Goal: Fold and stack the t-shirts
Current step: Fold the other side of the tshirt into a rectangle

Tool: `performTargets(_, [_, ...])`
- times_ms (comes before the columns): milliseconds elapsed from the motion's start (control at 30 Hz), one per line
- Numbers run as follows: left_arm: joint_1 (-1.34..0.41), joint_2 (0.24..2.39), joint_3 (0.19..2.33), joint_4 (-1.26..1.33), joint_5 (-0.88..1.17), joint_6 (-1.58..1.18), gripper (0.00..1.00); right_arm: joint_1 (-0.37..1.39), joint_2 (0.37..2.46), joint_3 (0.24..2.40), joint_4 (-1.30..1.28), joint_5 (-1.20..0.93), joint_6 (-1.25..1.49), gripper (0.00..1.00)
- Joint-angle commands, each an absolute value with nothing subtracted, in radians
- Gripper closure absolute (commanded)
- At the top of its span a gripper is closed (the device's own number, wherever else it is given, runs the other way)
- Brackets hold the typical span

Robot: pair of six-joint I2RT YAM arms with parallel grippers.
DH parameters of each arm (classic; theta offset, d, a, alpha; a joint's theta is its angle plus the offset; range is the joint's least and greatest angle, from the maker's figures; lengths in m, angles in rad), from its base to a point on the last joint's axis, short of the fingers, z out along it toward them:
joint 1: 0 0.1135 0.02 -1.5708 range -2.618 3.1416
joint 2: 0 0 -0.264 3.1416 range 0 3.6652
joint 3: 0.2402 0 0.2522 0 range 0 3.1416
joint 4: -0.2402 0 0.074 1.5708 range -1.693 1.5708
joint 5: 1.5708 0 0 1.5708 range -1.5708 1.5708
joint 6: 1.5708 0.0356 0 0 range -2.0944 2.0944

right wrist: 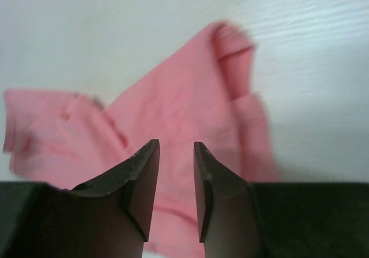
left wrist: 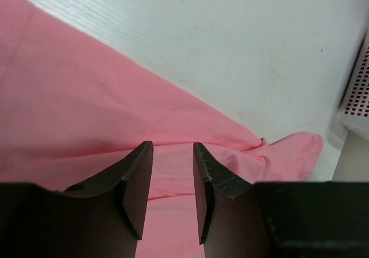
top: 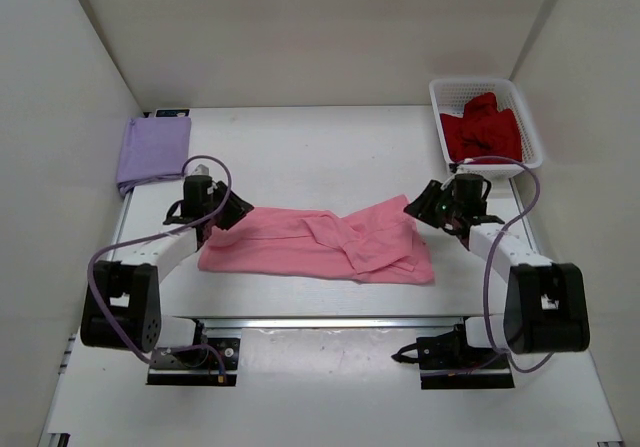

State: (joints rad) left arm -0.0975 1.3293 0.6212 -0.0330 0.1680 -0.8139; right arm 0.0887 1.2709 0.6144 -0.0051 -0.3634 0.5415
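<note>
Though rumpled, pink t-shirt on table

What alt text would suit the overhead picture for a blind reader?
A pink t-shirt lies rumpled on a white table, the left gripper and right gripper at its ends. A folded lavender t-shirt sits back left; a dark red t-shirt lies in a white basket back right.
</note>
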Motion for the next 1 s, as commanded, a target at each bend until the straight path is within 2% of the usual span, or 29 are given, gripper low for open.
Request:
performTargets(0, [-0.117,1.382,0.676,0.015,0.164,-0.831,0.56,0.011,1.37,0.666,0.096,-0.314,0.514,0.7])
performTargets(100, [-0.091,1.442,0.67,0.046,0.196,-0.847,0.55,-0.058,1.451,0.683,0.15,-0.412,0.535,0.67])
performTargets(300, [-0.072,1.52,0.693,0.061,0.216,-0.859,0.57,-0.052,1.525,0.706,0.195,-0.492,0.532,0.63])
performTargets(533, [-0.038,1.545,0.67,0.083,0.204,-0.873,0.57,-0.04,1.609,0.764,0.238,-0.491,0.558,0.63])
performTargets(633, [-0.034,1.551,0.669,0.086,0.202,-0.868,0.57,-0.043,1.666,0.795,0.245,-0.506,0.571,0.66])
performTargets(767, [-0.023,1.569,0.667,0.089,0.206,-0.868,0.58,-0.054,1.704,0.822,0.258,-0.541,0.592,0.77])
performTargets(833, [-0.021,1.572,0.664,0.087,0.204,-0.87,0.58,-0.054,1.698,0.83,0.261,-0.54,0.581,0.79])
performTargets(867, [-0.015,1.572,0.664,0.092,0.201,-0.867,0.58,-0.058,1.7,0.827,0.253,-0.543,0.578,0.77])
performTargets(967, [-0.015,1.577,0.661,0.098,0.201,-0.873,0.58,-0.067,1.703,0.842,0.238,-0.563,0.569,0.61])
